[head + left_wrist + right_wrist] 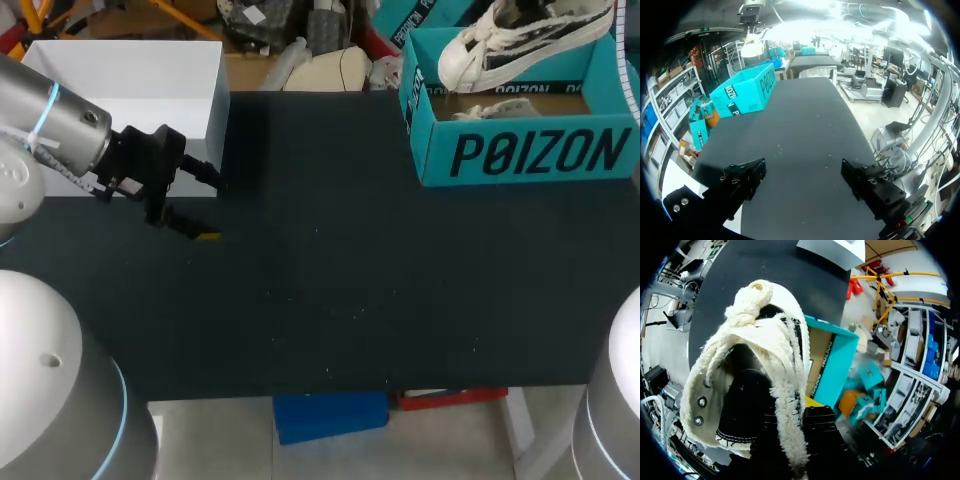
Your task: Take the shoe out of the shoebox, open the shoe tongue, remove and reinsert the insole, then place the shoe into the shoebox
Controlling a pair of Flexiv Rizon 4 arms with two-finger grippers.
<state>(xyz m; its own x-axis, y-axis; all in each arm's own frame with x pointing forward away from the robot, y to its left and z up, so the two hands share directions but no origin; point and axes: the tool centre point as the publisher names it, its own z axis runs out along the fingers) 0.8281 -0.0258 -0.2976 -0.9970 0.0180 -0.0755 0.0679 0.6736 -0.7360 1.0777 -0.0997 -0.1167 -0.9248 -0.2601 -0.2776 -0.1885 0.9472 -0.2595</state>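
Observation:
A white shoe [520,45] with black patches and frayed edges hangs tilted over the open teal shoebox [530,150] at the table's far right. Up close in the right wrist view, the shoe [755,340] fills the space ahead of my right gripper [810,407], which is shut on its frayed rim. The shoebox [832,365] lies beyond it. My left gripper [212,207] hovers open over the table's left side, holding nothing. From the left wrist, the left gripper [805,180] shows both fingers wide apart, and the shoebox [745,92] stands far ahead of them.
A white box [140,80] stands at the back left, close behind my left gripper. Something pale [500,108] lies inside the shoebox. The black table mat [350,280] stretches between the two arms.

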